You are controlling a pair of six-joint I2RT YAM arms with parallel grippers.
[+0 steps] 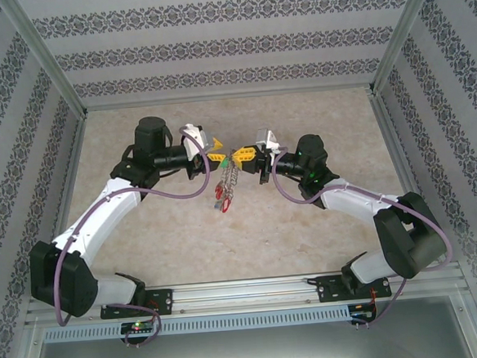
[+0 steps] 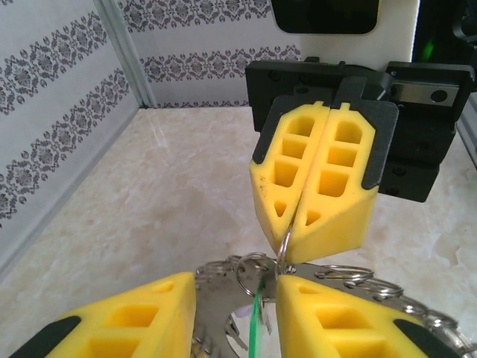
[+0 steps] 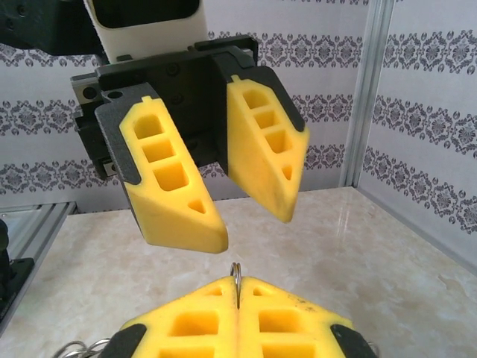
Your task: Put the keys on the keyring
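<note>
Nose to nose above the middle of the table [image 1: 169, 233]. Over on the right gripper [image 2: 297, 224]: clamped flat, yellow pads pressed seam to seam, pinching the thin wire loop of the keyring [image 3: 235, 277] right at the tips. Poking up out of that seam in the right wrist view, just a sliver of wire. Across on the left gripper [image 3: 240, 224]: spread apart, a plain gap between the pads, tips pointed at the pinched loop and just beside it. Hanging below the two sets of tips, strung in a loose bunch: the keys [image 1: 225, 188], red tags at the low end; touching the table or not, cannot tell from above. Looking down from the left wrist: silver key blades crowded under the gap between the open pads, more split rings [image 2: 344, 274] trailing off to the right, and a thin green strand [image 2: 257, 313] running up toward the pinched loop.
</note>
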